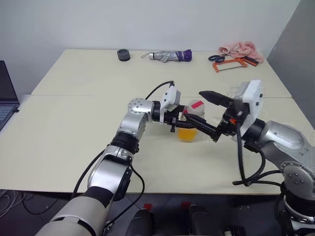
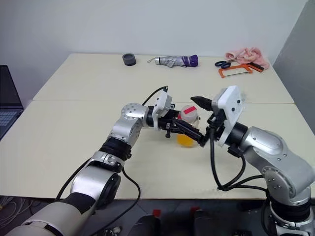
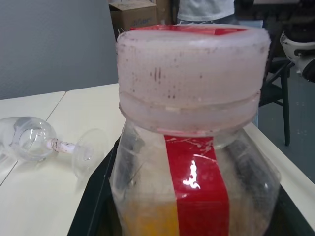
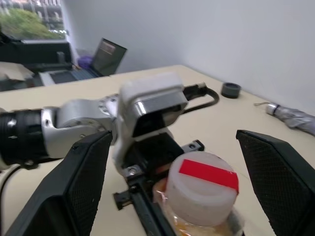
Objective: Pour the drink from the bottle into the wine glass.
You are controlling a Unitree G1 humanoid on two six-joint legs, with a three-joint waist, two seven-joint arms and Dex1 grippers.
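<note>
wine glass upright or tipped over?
Tipped: the clear stemmed wine glass lies on its side on the cream table, bowl and round foot both resting on it.

- An office or lab room with plain white walls.
- Cream table [image 1: 69, 128] with a laptop [image 1: 6, 98] just beyond its edge.
- Odd props lie there: folded umbrella [image 1: 170, 56], hacksaw [image 1: 230, 64], scissors [image 1: 216, 57].
- Cardboard boxes [image 3: 135, 14] beyond.
</note>
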